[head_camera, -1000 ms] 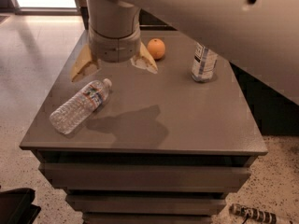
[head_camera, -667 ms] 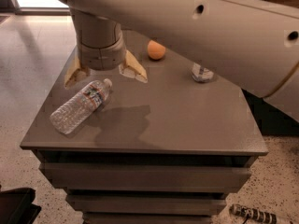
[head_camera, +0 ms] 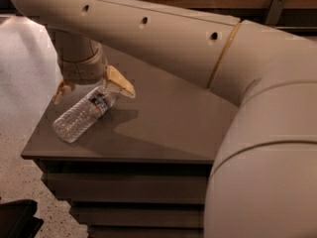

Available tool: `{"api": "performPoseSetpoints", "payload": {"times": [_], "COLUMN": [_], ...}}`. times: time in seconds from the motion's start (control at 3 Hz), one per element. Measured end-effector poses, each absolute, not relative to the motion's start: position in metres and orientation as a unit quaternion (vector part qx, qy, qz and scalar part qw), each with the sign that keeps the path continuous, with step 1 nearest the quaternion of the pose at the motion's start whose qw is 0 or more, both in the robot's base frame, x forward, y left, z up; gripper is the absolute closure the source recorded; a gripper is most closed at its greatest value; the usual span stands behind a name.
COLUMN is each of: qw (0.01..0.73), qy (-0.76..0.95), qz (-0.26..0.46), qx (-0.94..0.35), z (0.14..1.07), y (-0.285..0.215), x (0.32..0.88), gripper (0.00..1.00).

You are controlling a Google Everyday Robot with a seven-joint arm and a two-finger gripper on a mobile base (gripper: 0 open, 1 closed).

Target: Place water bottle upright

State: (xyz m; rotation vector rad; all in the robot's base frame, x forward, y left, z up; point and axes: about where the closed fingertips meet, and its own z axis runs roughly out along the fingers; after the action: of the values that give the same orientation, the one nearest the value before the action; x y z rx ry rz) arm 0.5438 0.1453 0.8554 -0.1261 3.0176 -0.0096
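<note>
One view only, so here goes. The water bottle (head_camera: pixel 84 115) is lying on its side in the 9 o'clock part of the counter (head_camera: pixel 168 128). Its base points toward 7 o'clock, near the edge, and its neck points toward 1 o'clock. The hand (head_camera: pixel 93 95) hangs right over the neck end with its fingers (head_camera: pixel 120 81) spread wide apart, one on either side of the bottle. Nothing is clamped yet.

What could go wrong, just my guess:
- It's a round, ribbed bottle, so if one finger touches first it could roll or skid. It sits close enough to the 9 o'clock edge that it might drop to the floor (head_camera: pixel 20 58).
- A pinch that far toward the neck leaves the whole body hanging off one end, so it could swivel between the fingers as it gets tipped up.
- Thin plastic dents under a hard squeeze and can squirt out.
- If it's let go while leaning, it probably just flops over again.

Hard to make out:
- The big arm (head_camera: pixel 173 38) covers the counter from 12 to 3 o'clock, so no idea what's back there.
- The cap is tucked behind the finger at the neck.
- I can't tell whether the fingers touch the bottle or float above it.
- The label band (head_camera: pixel 100 102) is unreadable.
</note>
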Motion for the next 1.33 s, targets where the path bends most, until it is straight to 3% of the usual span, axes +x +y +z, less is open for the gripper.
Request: {"api": "performPoseSetpoints", "payload": {"times": [0.33, 1.0, 1.33], "qw": [0.048, 0.061, 0.067], "qy": [0.998, 0.996, 0.994], "qz": [-0.017, 0.006, 0.016], "qx": [-0.028, 0.066, 0.085], "z": [0.845, 0.843, 0.844], "y": [0.161, 0.121, 0.108], "x": [0.546, 0.551, 0.558], "gripper": [0.00, 0.00, 0.17]}}
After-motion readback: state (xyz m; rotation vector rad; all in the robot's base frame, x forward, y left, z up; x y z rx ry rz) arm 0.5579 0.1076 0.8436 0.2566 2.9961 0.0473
